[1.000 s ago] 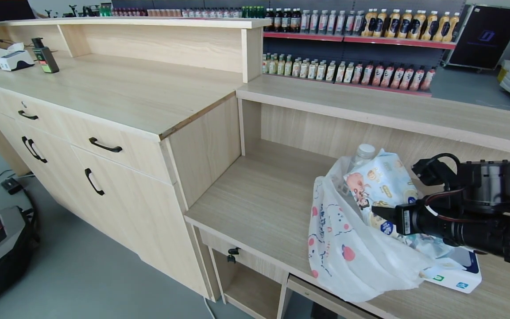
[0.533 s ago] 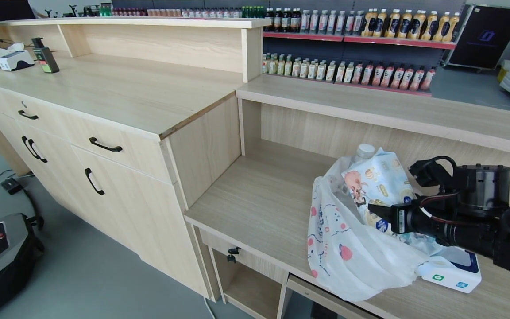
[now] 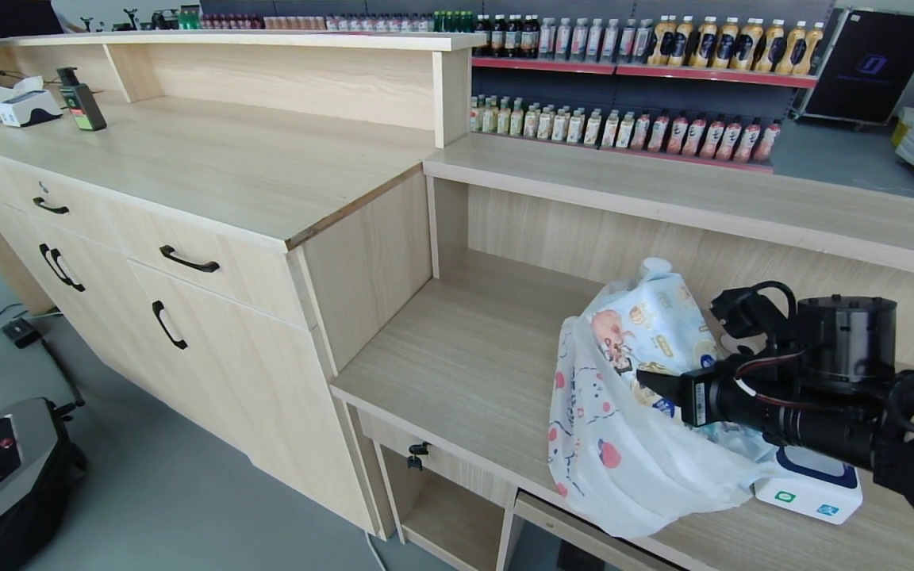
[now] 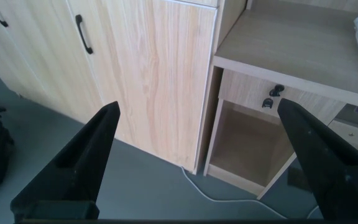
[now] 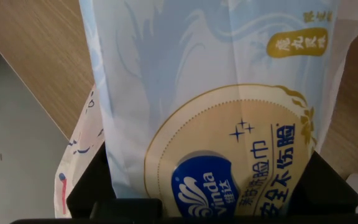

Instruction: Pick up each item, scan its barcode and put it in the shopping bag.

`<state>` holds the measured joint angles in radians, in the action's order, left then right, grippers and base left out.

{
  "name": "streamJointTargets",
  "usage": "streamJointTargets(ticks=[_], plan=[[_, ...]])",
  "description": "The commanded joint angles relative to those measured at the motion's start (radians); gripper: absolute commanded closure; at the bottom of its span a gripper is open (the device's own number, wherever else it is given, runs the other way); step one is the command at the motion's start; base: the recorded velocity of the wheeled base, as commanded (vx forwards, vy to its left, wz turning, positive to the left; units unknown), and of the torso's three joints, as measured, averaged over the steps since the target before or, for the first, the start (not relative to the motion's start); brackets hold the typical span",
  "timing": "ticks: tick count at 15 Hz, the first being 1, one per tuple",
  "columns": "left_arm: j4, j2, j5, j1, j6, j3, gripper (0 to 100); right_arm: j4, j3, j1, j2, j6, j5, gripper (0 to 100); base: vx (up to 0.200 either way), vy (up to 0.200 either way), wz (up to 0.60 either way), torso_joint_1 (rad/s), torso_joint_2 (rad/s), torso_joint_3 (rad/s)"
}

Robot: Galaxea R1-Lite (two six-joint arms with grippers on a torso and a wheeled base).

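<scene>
my right fingers were clamped on either side of the tissue pack, a soft pale blue and white packet with cartoon prints, and from my right wrist its wrapper lay pressed close between them. the pack stood tilted at the mouth of the shopping bag, its lower end behind the bag's near rim and its upper end above it; i could not tell how deep it sat. the bag, white plastic with small red and blue drawings, slumped on the low counter toward the right, its near side hanging close to the counter's front edge. the pale cap of a bottle poked up just behind the pack, on the far side. a white box with a dark blue top lay on the counter just right of the bag, touching its folds. my left fingers were spread wide with nothing between them, held well above the low counter's height, out in front of it, in front of a cupboard door and an open nook beneath the counter. far behind, store shelves carried rows of bottled drinks.
</scene>
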<state>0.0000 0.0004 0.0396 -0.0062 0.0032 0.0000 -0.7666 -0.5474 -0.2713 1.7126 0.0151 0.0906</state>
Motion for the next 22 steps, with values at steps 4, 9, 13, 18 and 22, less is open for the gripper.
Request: streamJointTargets(ticks=[4,9,13,18,22], plan=[[0.0,0.001,0.0,0.0,0.0,0.0,0,0.0,-0.005,-0.019,0.001,0.002,0.001,100,0.0,0.0,0.0,0.0,0.0,0.0],[0.0,0.001,0.0,0.0,0.0,0.0,0,0.001,-0.003,-0.019,0.001,0.003,0.001,100,0.0,0.0,0.0,0.0,0.0,0.0],[0.0,0.001,0.0,0.0,0.0,0.0,0,0.007,0.011,-0.014,0.006,0.0,0.001,100,0.0,0.0,0.0,0.0,0.0,0.0],[0.0,0.001,0.0,0.0,0.0,0.0,0,0.007,0.009,-0.011,0.015,0.003,0.001,100,0.0,0.0,0.0,0.0,0.0,0.0],[0.0,0.001,0.0,0.0,0.0,0.0,0,0.007,0.011,-0.005,0.025,0.003,0.003,100,0.0,0.0,0.0,0.0,0.0,0.0]])
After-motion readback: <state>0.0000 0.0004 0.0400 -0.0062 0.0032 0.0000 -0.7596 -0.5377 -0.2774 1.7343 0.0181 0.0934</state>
